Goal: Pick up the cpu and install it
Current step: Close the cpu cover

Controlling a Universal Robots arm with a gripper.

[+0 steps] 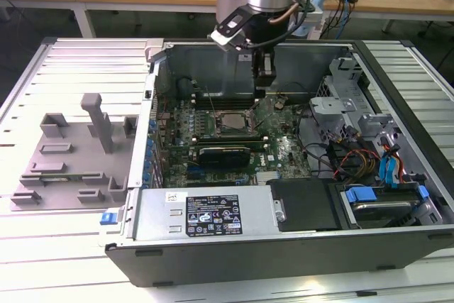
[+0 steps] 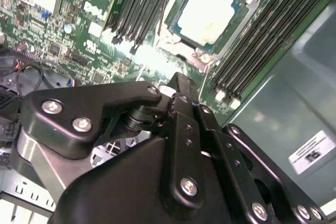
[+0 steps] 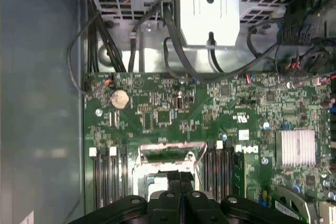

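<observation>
Ribbed white table [image 1: 71, 62] carrying an open computer case [image 1: 284, 250], with a black-and-white sticker label [image 1: 213, 215] on its front metal cover. Inside, the cpu [image 2: 207, 14] already sits in the socket on the green board [image 3: 210, 103], silver top up. The claw [image 1: 263, 90] hangs over the board near it, pinched together, gripping nothing.
</observation>
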